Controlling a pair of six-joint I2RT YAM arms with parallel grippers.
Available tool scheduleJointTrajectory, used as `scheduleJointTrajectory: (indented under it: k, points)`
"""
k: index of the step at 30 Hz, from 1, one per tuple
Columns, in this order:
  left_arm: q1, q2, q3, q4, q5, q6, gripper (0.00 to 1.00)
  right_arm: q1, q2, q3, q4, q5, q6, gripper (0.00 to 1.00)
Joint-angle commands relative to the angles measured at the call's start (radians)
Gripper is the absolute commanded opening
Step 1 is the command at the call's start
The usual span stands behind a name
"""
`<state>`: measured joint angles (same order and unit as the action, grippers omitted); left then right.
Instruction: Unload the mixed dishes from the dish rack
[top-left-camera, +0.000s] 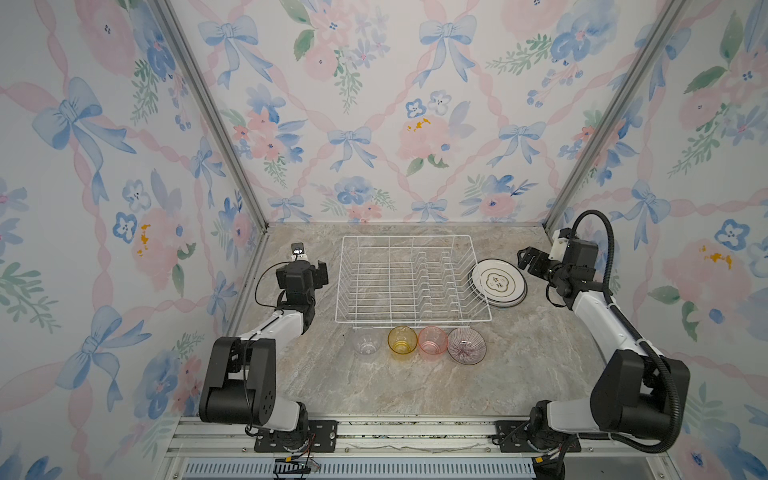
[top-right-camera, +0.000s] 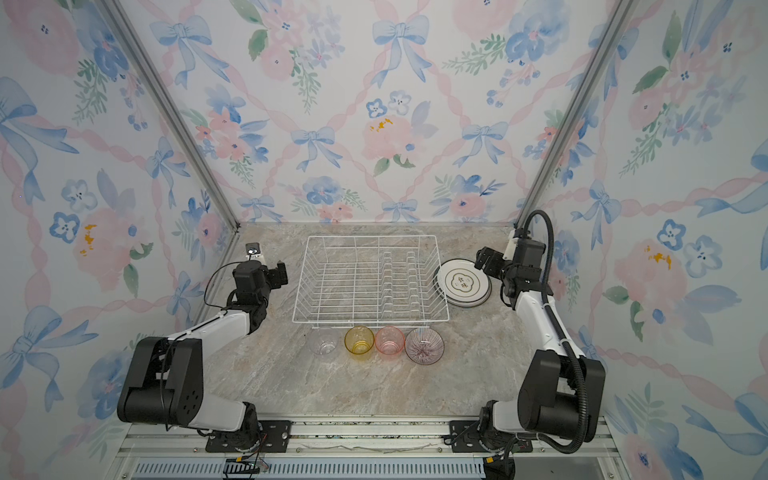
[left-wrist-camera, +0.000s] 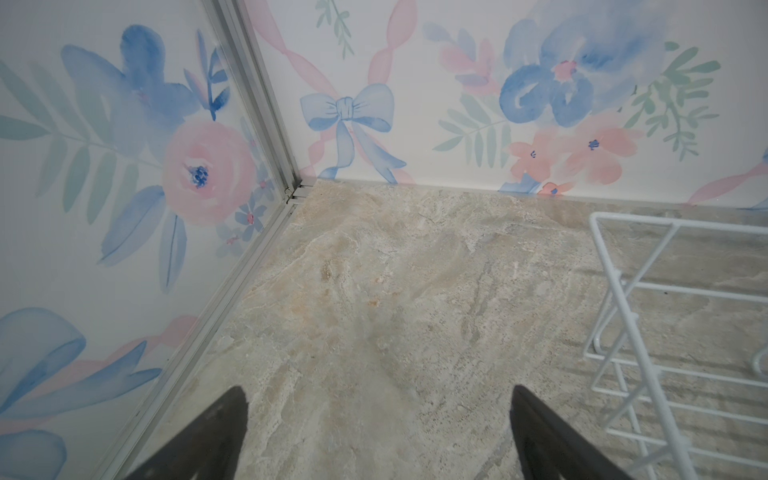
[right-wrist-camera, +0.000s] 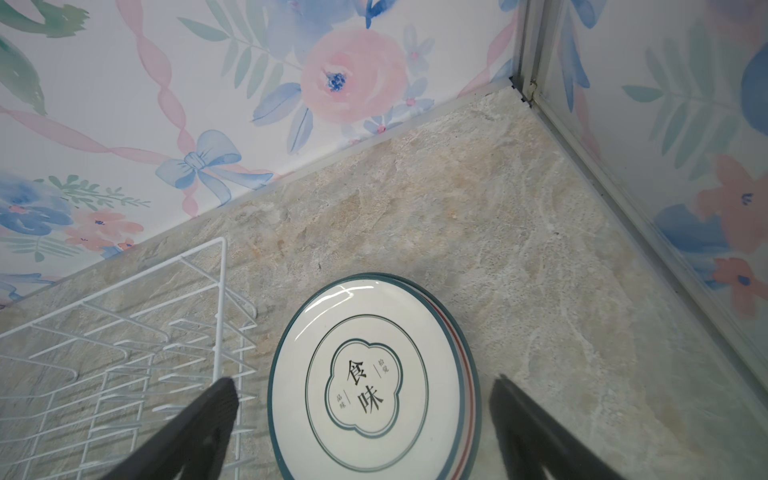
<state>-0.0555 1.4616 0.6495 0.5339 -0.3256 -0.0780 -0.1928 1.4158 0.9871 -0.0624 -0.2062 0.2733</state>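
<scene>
Since every dish sits outside the dish rack (top-left-camera: 413, 321), the unloading looks finished.
Left gripper (left-wrist-camera: 378, 390) and right gripper (right-wrist-camera: 363, 379) are spread and empty; the stacked plates (top-left-camera: 498, 283) lie just ahead of the right gripper, and the clear tumbler (top-left-camera: 365, 340), yellow tumbler (top-left-camera: 402, 339), pink tumbler (top-left-camera: 432, 340) and striped bowl (top-left-camera: 466, 345) stand well apart from both.

White wire dish rack (top-left-camera: 415, 321), glossy plates (right-wrist-camera: 365, 374), translucent, perhaps plastic, tumblers (top-left-camera: 402, 339)
</scene>
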Motion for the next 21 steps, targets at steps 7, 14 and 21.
scheduleJointTrajectory:
  k: [7,14,21]
  points:
    - [0.005,-0.040,-0.244,0.228,0.033,-0.007,0.98,-0.010,0.058,-0.042,0.124,0.010,0.002,0.97]
    - [-0.035,0.073,-0.351,0.560,0.039,0.062,0.98,0.034,0.022,-0.183,0.310,0.075,-0.028,0.97]
    - [-0.052,0.107,-0.456,0.771,0.041,0.080,0.98,0.112,0.015,-0.258,0.429,0.179,-0.100,0.97]
